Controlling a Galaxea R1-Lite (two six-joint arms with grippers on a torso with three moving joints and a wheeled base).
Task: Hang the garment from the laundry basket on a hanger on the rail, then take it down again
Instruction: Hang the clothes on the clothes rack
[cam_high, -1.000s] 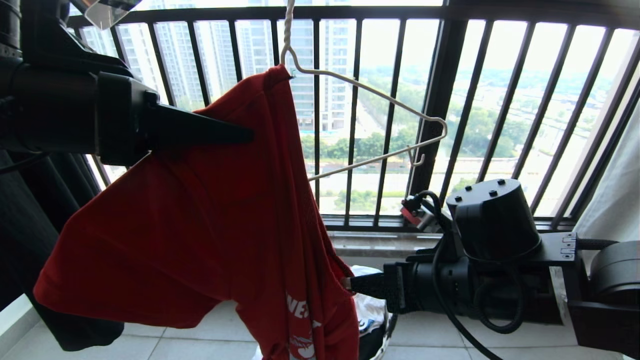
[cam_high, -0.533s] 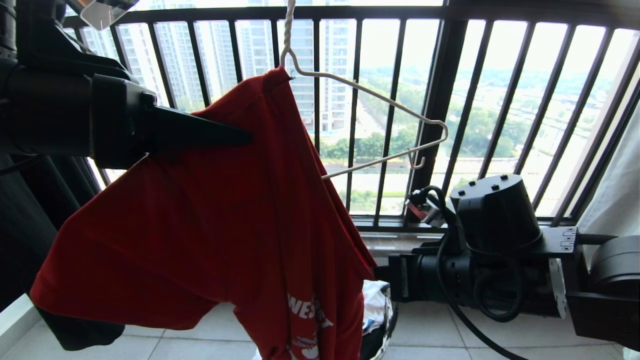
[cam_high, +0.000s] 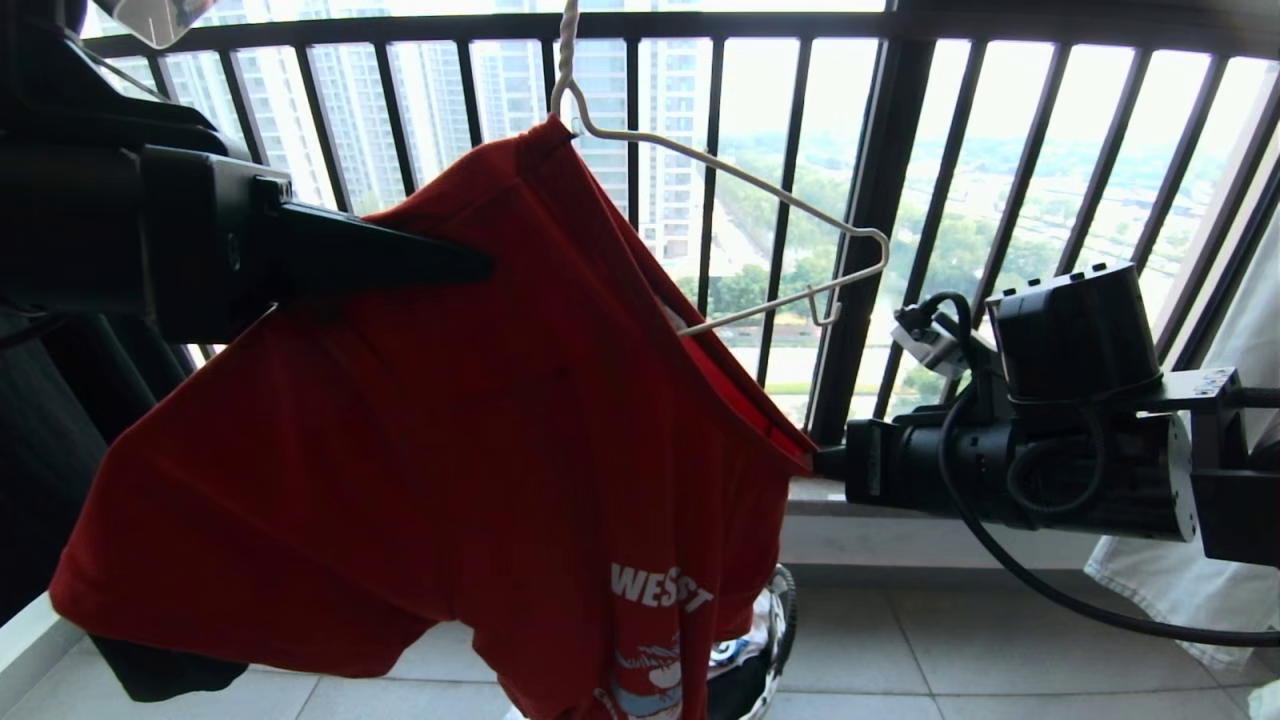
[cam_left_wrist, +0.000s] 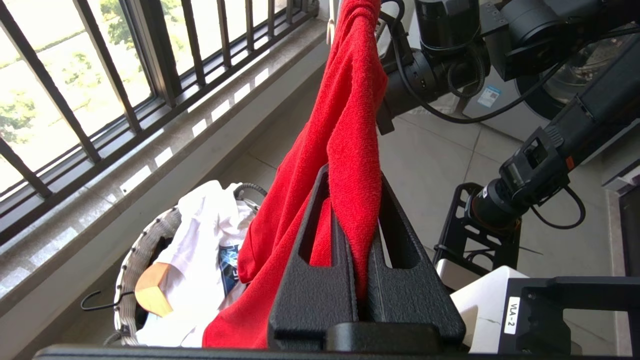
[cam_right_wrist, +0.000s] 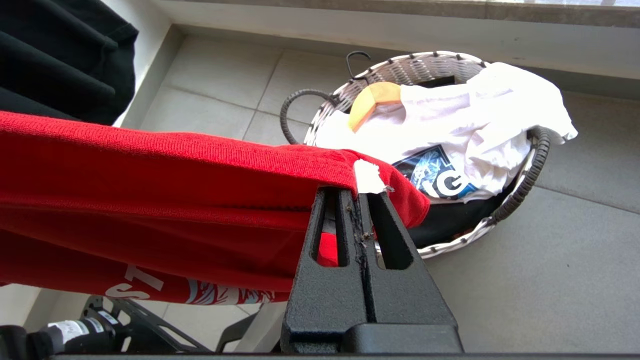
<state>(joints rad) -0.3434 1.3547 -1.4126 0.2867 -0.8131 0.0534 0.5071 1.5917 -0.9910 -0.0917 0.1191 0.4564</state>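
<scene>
The shirt (cam_high: 440, 450) fills the centre and lower left of the head view, half threaded on the hanger (cam_high: 760, 235): one wire arm is inside it, the other juts bare toward the upper right. It reads as light, soft and limp, so it will sag and fold wherever it is not held, and the thin wire looks likely to swing and tip under an uneven pull. The knit looks grippy rather than slick. Best hold, in my judgement, is on doubled edges such as the neckline and hem, where the cloth is thickest.

The left hand (cam_left_wrist: 352, 200), at the left edge of the head view, is clamped on a bunched fold of the shirt near its upper part. The right hand (cam_right_wrist: 357, 200), at centre right, is pinched tight on the red edge just by the white neck label (cam_right_wrist: 369, 176), drawing that edge out toward the bare wire arm.

Below, at the bottom centre, the basket (cam_right_wrist: 525, 175) stands on the pale tiled floor (cam_high: 950, 660), holding a white garment (cam_right_wrist: 450, 125), a wooden hanger (cam_right_wrist: 372, 100) and something dark beneath. A black garment (cam_right_wrist: 55, 55) hangs at the far left.

Beyond runs a stone sill and the black balcony railing (cam_high: 870, 230), with towers and trees outside. The rail is out of view above. Room is tight.
</scene>
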